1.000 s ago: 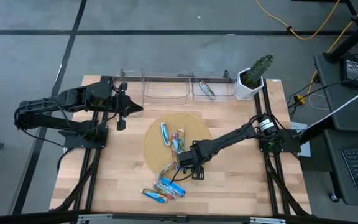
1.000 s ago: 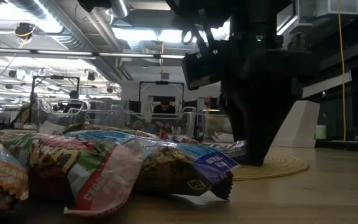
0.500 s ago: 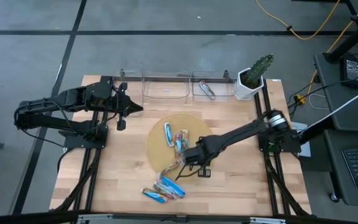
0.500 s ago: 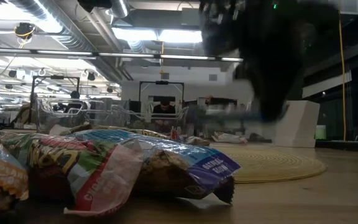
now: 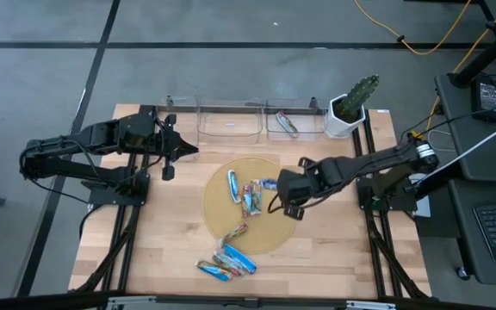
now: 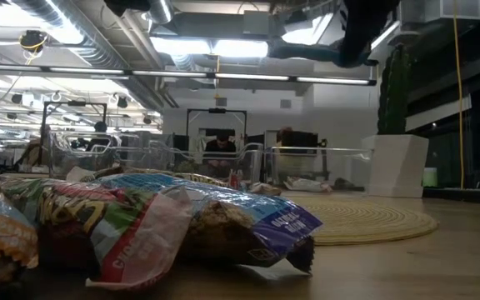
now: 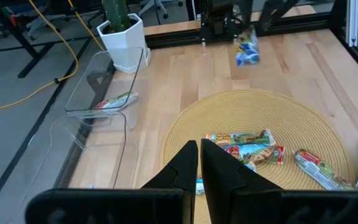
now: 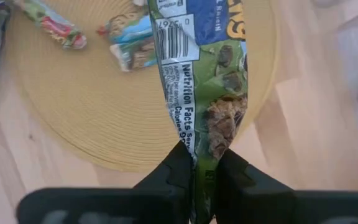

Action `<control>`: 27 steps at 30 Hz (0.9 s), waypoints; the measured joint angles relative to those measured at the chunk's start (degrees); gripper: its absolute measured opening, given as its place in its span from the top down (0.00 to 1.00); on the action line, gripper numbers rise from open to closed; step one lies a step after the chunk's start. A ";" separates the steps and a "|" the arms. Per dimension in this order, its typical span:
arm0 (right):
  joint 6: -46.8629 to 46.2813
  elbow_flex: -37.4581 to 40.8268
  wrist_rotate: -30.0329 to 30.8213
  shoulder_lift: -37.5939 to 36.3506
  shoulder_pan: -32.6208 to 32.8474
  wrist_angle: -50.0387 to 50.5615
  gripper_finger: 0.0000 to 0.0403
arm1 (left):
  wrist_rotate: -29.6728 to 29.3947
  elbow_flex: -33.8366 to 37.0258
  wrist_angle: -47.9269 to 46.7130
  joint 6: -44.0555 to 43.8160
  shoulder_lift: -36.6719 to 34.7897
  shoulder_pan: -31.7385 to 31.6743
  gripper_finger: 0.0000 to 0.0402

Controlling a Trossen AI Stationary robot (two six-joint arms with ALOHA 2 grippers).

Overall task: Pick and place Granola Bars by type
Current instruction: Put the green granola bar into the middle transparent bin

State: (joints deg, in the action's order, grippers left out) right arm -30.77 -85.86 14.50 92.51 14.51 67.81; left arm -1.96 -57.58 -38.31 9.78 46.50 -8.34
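Observation:
A round tan mat [image 5: 275,234] lies mid-table with four Granola Bars on it [image 5: 232,185] [image 5: 250,198] [image 5: 235,231]. More bars lie heaped off its near edge [image 5: 226,263], filling the low view's foreground [image 6: 140,225]. My right gripper [image 5: 279,191] hangs over the mat's right part, shut on a blue and green bar [image 8: 197,74]. My left gripper [image 5: 172,151] waits shut at the table's far left, and its shut fingers show in its own wrist view [image 7: 199,165]. One bar lies in the right clear bin [image 5: 287,125]. My right gripper pinches one end of the bar's wrapper [image 8: 199,155] between its two fingers [image 8: 178,171]. The bar runs on lengthwise from the fingertips, barcode side showing. In the left wrist view the bar [image 7: 247,50] hangs below the gripper, clear of the mat and table.
Three clear bins [image 5: 229,120] [image 5: 302,112] stand along the far edge, with a white pot holding a cactus [image 5: 351,108] to their right. Bare wood lies right of the mat [image 5: 334,241].
My right gripper has taken hold of a bar at the mat's near edge. It has risen out of the low view and gone toward the table's far right. The bar has come up with it, lifted clear of the mat.

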 joint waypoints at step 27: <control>49.36 -11.65 -12.73 -0.79 -38.61 -6.24 0.92 | 0.03 0.00 1.13 -7.54 0.00 -0.01 0.96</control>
State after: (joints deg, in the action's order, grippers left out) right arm 18.60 -97.51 1.77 91.72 -24.10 61.57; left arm -1.93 -57.58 -37.18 2.24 46.50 -8.34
